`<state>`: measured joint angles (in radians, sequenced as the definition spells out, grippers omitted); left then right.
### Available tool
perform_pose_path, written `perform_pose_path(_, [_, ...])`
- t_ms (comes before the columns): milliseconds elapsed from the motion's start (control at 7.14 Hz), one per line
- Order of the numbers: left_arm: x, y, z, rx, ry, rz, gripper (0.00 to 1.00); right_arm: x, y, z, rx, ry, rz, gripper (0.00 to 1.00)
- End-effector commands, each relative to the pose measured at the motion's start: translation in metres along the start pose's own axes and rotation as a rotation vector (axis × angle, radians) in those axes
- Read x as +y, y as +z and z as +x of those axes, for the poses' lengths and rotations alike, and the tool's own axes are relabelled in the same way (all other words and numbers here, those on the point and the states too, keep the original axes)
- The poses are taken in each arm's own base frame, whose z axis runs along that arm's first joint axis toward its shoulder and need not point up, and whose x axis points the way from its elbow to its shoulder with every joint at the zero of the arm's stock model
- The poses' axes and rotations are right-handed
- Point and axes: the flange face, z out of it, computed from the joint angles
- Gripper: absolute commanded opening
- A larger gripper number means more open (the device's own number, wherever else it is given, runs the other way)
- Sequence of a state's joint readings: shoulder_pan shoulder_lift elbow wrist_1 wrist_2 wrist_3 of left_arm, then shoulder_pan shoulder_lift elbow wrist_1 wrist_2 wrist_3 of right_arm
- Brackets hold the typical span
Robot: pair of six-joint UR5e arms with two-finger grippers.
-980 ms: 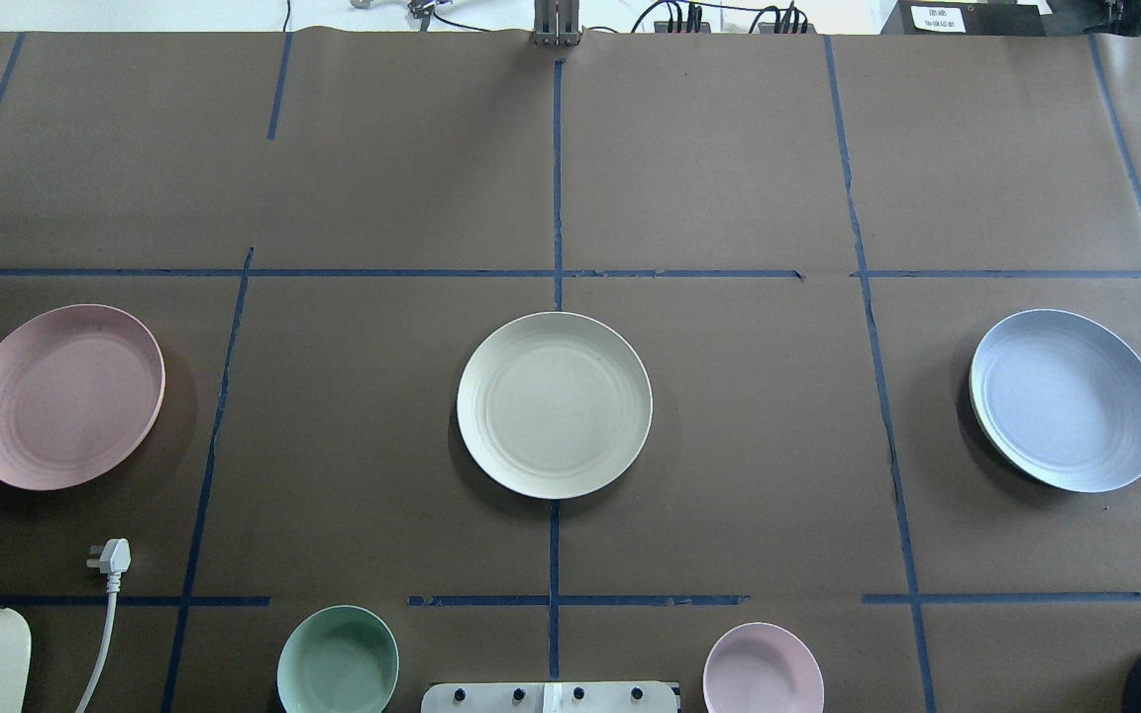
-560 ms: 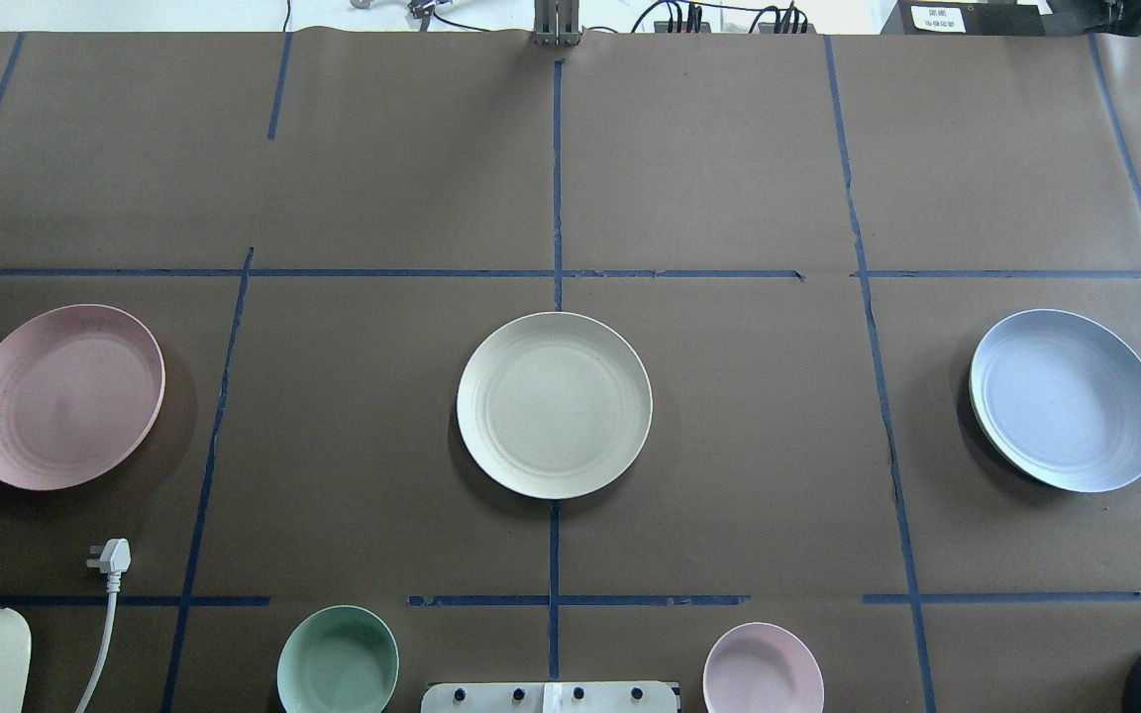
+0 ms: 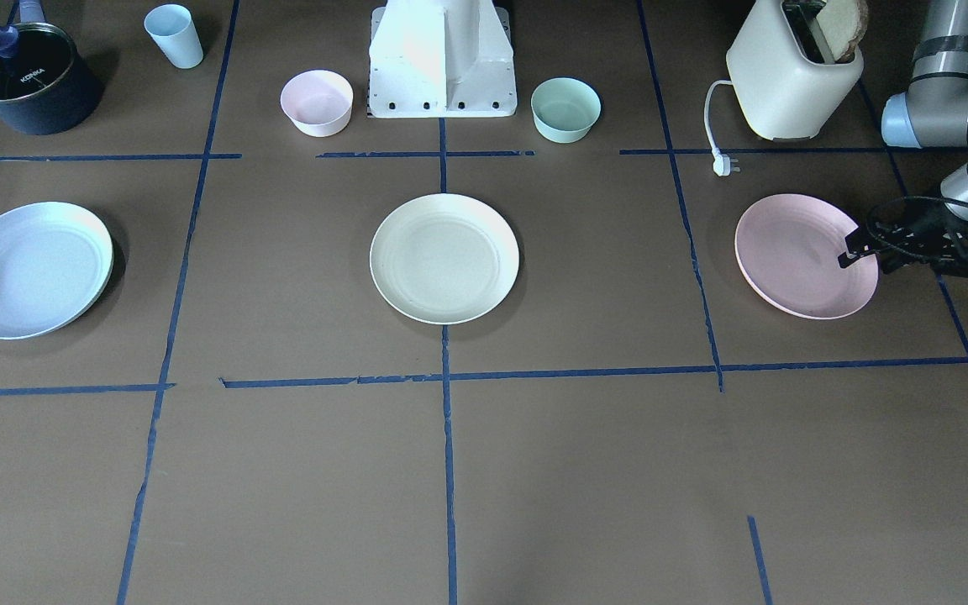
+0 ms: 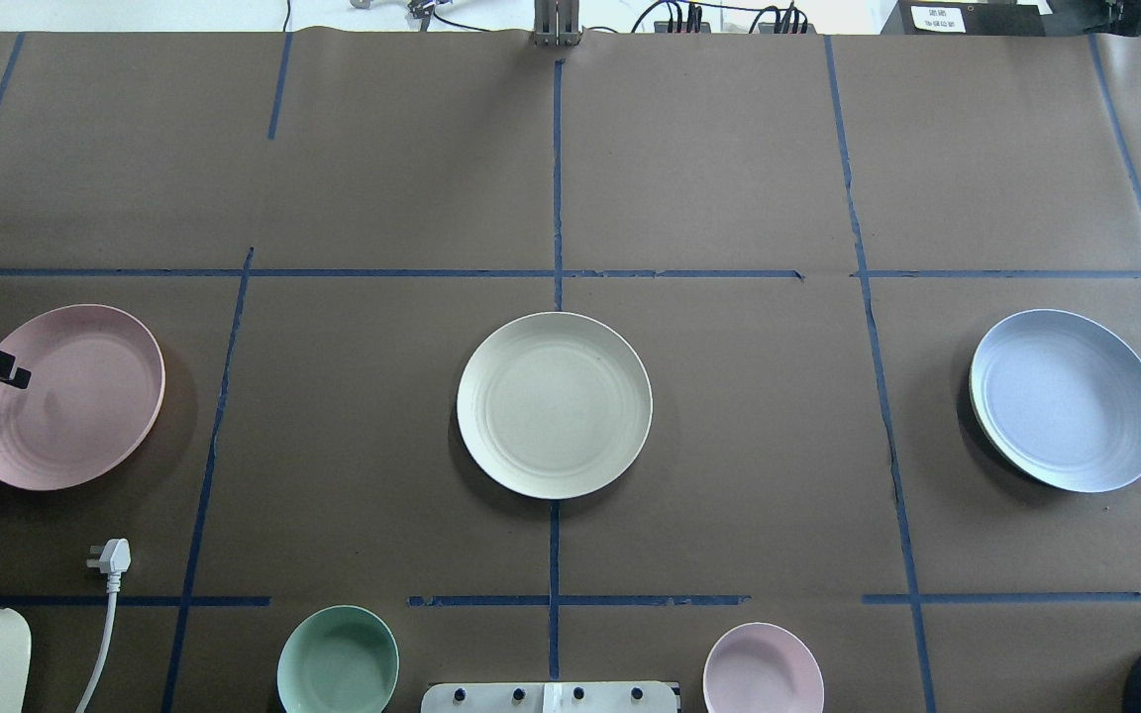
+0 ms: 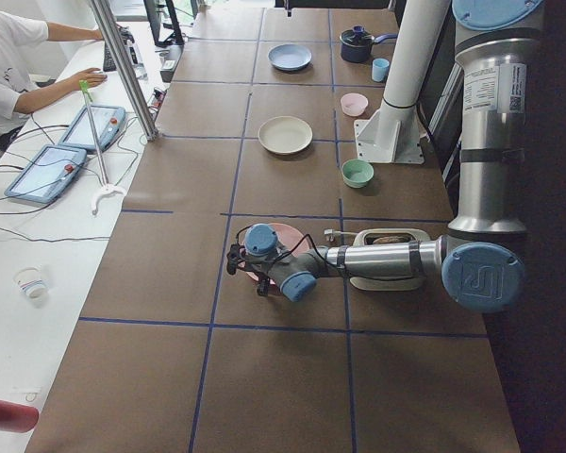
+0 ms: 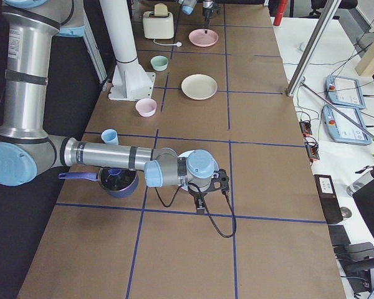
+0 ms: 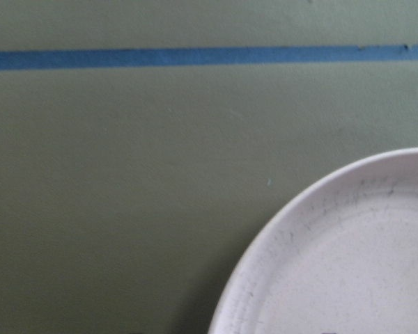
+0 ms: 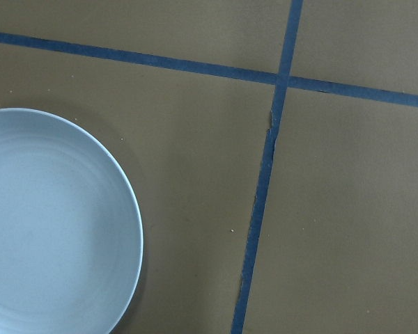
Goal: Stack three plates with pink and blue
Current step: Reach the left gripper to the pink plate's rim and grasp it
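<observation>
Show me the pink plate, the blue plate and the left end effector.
pink plate (image 4: 65, 396), overhead view, centre of its well.
blue plate (image 4: 1066, 400), overhead view, centre of its well.
left end effector (image 3: 850, 250), front-facing view, midway between its fingertips.

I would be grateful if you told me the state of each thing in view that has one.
pink plate: on table, unstacked
cream plate: on table, unstacked
blue plate: on table, unstacked
left gripper: at pink plate's rim, opening unclear
right gripper: near blue plate, opening unclear
toaster: unplugged, bread in slot
pot: lid on
</observation>
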<state>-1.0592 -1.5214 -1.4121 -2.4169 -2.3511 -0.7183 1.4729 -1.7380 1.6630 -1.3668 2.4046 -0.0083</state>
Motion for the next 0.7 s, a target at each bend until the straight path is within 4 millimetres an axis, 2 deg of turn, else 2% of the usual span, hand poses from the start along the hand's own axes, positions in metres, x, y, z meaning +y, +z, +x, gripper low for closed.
perform_pose_path(0, [0.003, 0.000, 0.002, 0.018, 0.000, -0.012, 0.00, 0.001, 0.000, 0.001, 0.000, 0.003, 0.000, 1.00])
perform_pose_path(280, [0.006, 0.000, 0.008, 0.071, 0.001, -0.056, 0.00, 0.002, 0.000, 0.001, 0.000, 0.003, 0.000, 1.00])
perform_pose_path(420, [-0.001, -0.008, 0.020, 0.120, -0.009, -0.073, 0.00, 0.001, 0.000, 0.000, -0.001, 0.002, -0.001, 1.00])
perform_pose_path(560, [-0.027, -0.021, 0.059, 0.156, -0.075, -0.043, 0.00, 0.001, 0.000, 0.000, -0.001, 0.002, -0.001, 1.00])
